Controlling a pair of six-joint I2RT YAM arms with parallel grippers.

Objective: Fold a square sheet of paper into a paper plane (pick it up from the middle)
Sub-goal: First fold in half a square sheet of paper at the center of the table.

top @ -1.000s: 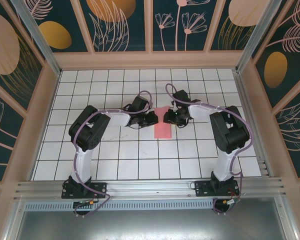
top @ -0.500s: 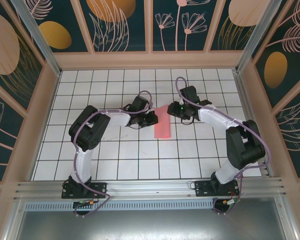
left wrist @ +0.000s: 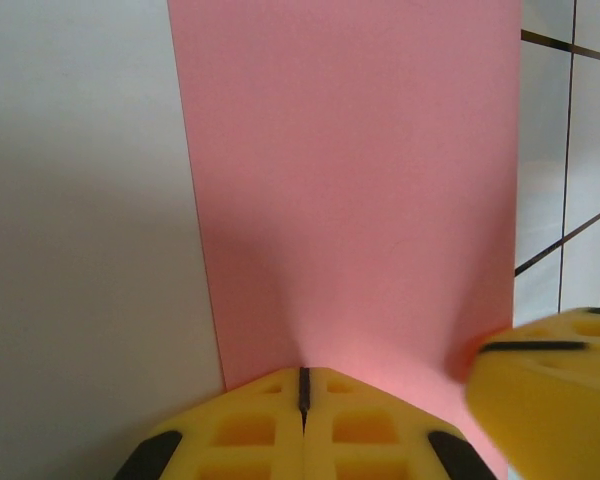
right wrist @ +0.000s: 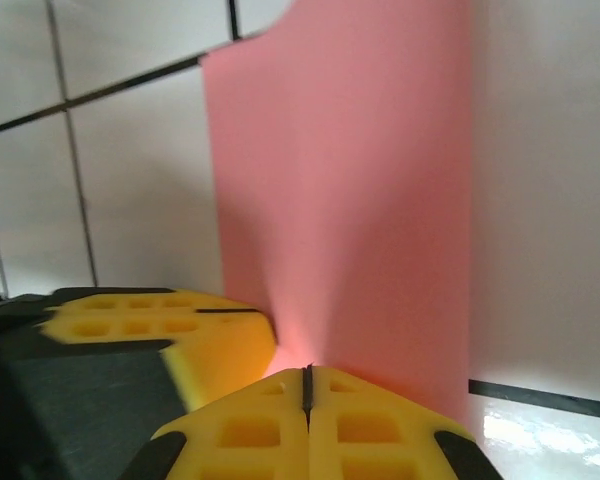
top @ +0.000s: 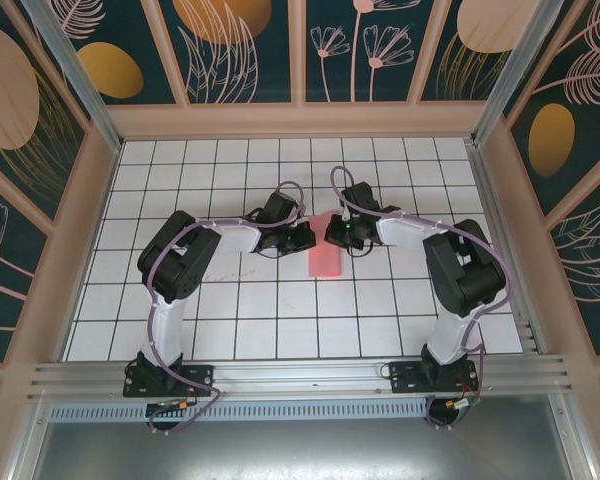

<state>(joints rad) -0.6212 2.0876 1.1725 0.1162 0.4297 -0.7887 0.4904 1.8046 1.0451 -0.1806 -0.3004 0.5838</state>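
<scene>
pink paper sheet [top: 325, 258] folded into a narrow strip, lying about the centre of the tiled table [top: 230, 320], a bit toward the far edge, long side running near edge to far edge. Its near end lies flat on the tiles; its far end sits between the two grippers and looks slightly raised in the top view, hard to confirm. left gripper [top: 306, 238] comes in from the left side and touches the strip's far-left part. right gripper [top: 334, 232] comes in from the right side and touches the far-right part, so the two tips are just beside each other over the paper. Left wrist view: left gripper [left wrist: 303, 395] clenched, yellow pads pressed together with only a thin seam, and the paper [left wrist: 350, 180] runs straight up to that seam with a shadow ridge leading in. A yellow finger [left wrist: 545, 385] of the right gripper is at the lower right, on the paper's edge. Right wrist view: right gripper [right wrist: 307, 385] also clenched, pads meeting at a seam, with the paper [right wrist: 340, 170] reaching the tips and a pink glow on the foam. A left gripper finger [right wrist: 160, 322] is close at the lower left, against the paper's side. Can't tell whether either tip has a pinch of paper caught or just presses on it. Both arms are bent low over the table.
</scene>
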